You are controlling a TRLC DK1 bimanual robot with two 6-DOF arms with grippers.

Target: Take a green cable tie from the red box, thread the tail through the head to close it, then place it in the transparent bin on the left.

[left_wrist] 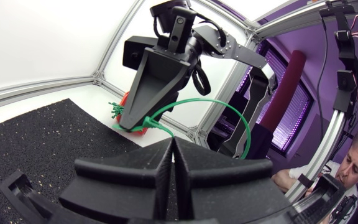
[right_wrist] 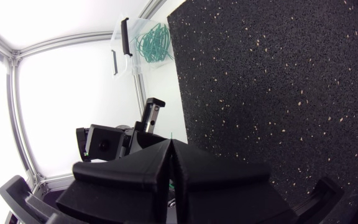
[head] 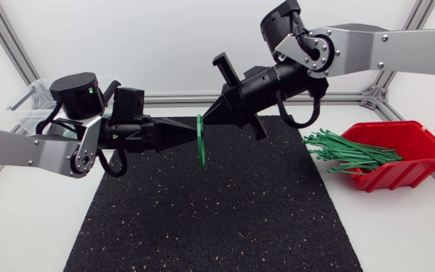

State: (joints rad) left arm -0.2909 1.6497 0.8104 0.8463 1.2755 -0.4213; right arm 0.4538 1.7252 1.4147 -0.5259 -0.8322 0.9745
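Above back half of black mat [head: 210,219], passage blocked. Left pincer [head: 189,136] & right pincer [head: 208,117] meet tip to tip, both clamped on one green cable tie [head: 201,142] standing upright betw. them. Front half of mat: open run side to side. Bare counter [head: 402,227] front-right also passable. Red box [head: 410,151] sits below right arm [head: 399,49]; front approach free, ties [head: 350,151] spill over its left lip. Transparent bin [head: 25,106] far left, just behind left arm [head: 29,151], whose elbow crowds it.
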